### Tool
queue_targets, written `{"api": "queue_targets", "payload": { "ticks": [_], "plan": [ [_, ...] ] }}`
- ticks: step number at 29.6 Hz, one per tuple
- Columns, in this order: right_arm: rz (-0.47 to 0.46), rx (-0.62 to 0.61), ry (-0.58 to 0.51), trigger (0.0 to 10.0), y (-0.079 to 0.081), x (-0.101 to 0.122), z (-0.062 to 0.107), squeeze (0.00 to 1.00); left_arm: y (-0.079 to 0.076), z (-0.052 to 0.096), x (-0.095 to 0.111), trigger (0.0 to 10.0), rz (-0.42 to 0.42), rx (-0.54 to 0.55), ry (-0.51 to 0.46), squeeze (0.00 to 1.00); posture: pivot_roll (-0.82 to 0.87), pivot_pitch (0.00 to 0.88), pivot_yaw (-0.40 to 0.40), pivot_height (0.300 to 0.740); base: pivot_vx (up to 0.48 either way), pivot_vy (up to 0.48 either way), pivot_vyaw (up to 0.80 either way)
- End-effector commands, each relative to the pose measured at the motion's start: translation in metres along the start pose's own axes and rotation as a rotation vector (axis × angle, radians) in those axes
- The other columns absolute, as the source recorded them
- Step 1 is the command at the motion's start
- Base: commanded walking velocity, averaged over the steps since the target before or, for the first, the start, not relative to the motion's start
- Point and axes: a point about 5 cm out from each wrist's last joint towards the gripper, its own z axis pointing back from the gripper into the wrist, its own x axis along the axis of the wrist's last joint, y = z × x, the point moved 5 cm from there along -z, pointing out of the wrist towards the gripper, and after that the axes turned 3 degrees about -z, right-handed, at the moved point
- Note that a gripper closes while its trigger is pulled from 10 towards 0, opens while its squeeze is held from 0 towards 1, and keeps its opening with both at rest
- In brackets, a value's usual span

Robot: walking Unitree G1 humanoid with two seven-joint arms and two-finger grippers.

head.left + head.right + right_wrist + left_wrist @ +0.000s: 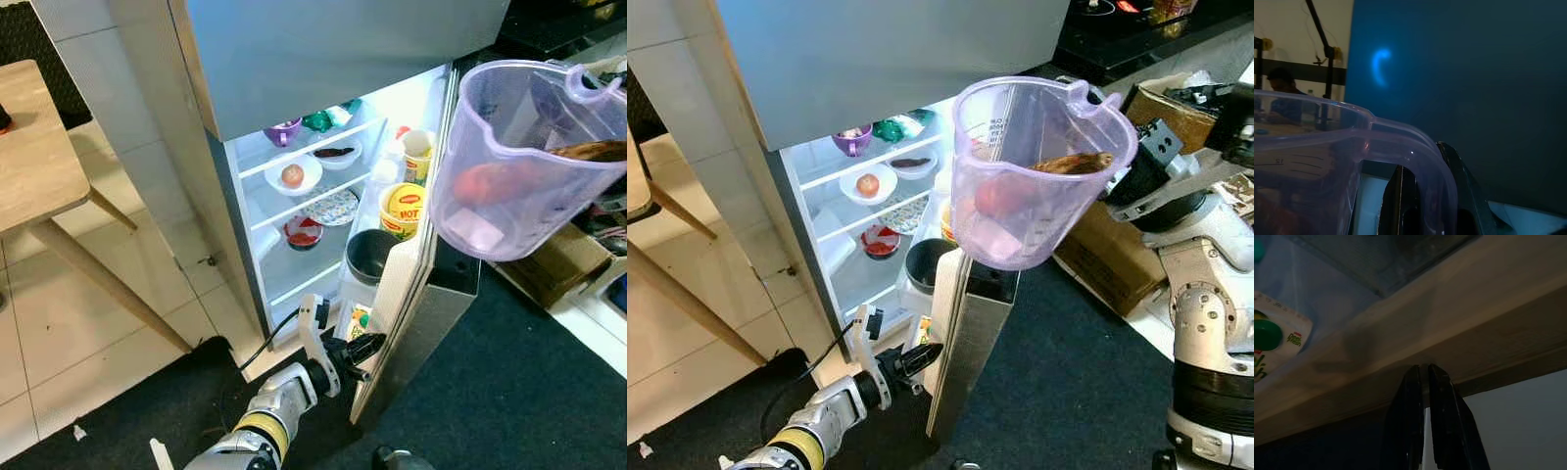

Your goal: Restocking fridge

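The fridge stands open, its door point(416, 294) swung out to my right. My left gripper point(377, 343) is low down, fingers shut, tips point(1422, 369) against the lower part of the door's free edge. My right gripper point(1138, 168) is raised beside the door top, shut on the handle of a clear purple plastic jug point(1038, 176). The jug holds a red round item point(490, 184) and a brown piece. Its handle point(1437, 166) runs between the black fingers point(1398, 200).
Shelves hold a purple bowl point(283, 130), a white bowl with a fruit point(292, 176), a patterned plate point(330, 207) and a red bowl point(304, 232). The door rack carries a dark pot point(370, 255) and yellow tub point(403, 209). Wooden table point(29, 157) left; cardboard box point(1112, 250) right.
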Motion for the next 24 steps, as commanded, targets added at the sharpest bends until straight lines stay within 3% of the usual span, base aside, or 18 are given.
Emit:
{"api": "queue_targets", "payload": {
  "ticks": [1, 2, 4, 6, 7, 12, 14, 17, 18, 19, 23, 24],
  "plan": [
    [0.013, -0.042, 0.006, 10.0, -0.007, -0.002, -0.001, 0.00, 0.019, 0.016, -0.001, 10.0, 0.000, 0.102, -0.010, 0.00, -0.02, 0.081, -0.021, 0.740, 0.000, 0.000, 0.00],
    [0.013, -0.042, 0.006, 10.0, -0.007, -0.002, -0.001, 0.00, 0.019, 0.016, -0.001, 10.0, 0.000, 0.102, -0.010, 0.00, -0.02, 0.081, -0.021, 0.740, 0.000, 0.000, 0.00],
    [0.031, -0.091, 0.011, 10.0, -0.017, -0.002, 0.000, 0.00, 0.046, 0.041, 0.010, 10.0, -0.020, 0.239, -0.050, 0.00, -0.02, 0.082, -0.021, 0.740, 0.000, 0.000, 0.00],
    [0.039, -0.119, 0.016, 10.0, -0.023, -0.002, 0.002, 0.00, 0.062, 0.057, 0.019, 10.0, -0.026, 0.327, -0.084, 0.00, -0.02, 0.082, -0.021, 0.740, 0.000, 0.000, 0.00],
    [0.056, -0.155, 0.022, 10.0, -0.030, -0.001, 0.004, 0.00, 0.076, 0.074, 0.029, 10.0, -0.025, 0.409, -0.125, 0.00, -0.02, 0.082, -0.021, 0.740, 0.000, 0.000, 0.00],
    [0.102, -0.275, 0.035, 10.0, -0.055, 0.001, 0.014, 0.00, 0.096, 0.106, 0.051, 10.0, -0.017, 0.520, -0.222, 0.00, -0.01, 0.082, -0.024, 0.740, 0.000, 0.000, 0.00],
    [0.114, -0.307, 0.041, 10.0, -0.062, 0.002, 0.017, 0.00, 0.099, 0.112, 0.054, 10.0, -0.019, 0.537, -0.237, 0.00, -0.01, 0.081, -0.026, 0.740, 0.000, 0.000, 0.00],
    [0.163, -0.441, 0.077, 10.0, -0.088, 0.002, 0.036, 0.00, 0.108, 0.129, 0.061, 10.0, -0.030, 0.599, -0.261, 0.00, -0.01, 0.081, -0.028, 0.740, 0.000, 0.000, 0.00],
    [0.163, -0.441, 0.077, 10.0, -0.088, 0.002, 0.036, 0.00, 0.108, 0.129, 0.061, 10.0, -0.030, 0.599, -0.261, 0.00, -0.01, 0.081, -0.028, 0.740, 0.000, 0.000, 0.00],
    [0.213, -0.553, 0.119, 10.0, -0.108, 0.001, 0.057, 0.00, 0.113, 0.139, 0.061, 10.0, -0.033, 0.642, -0.263, 0.00, -0.01, 0.081, -0.028, 0.740, 0.000, 0.000, 0.00],
    [0.231, -0.631, 0.138, 10.0, -0.120, 0.001, 0.071, 0.00, 0.115, 0.144, 0.059, 10.0, -0.036, 0.666, -0.259, 0.00, -0.01, 0.081, -0.028, 0.740, 0.000, 0.000, 0.00],
    [0.238, -0.688, 0.139, 10.0, -0.129, 0.002, 0.081, 0.00, 0.117, 0.147, 0.056, 10.0, -0.030, 0.686, -0.256, 0.00, -0.01, 0.081, -0.028, 0.740, 0.000, 0.000, 0.00]
  ]
}}
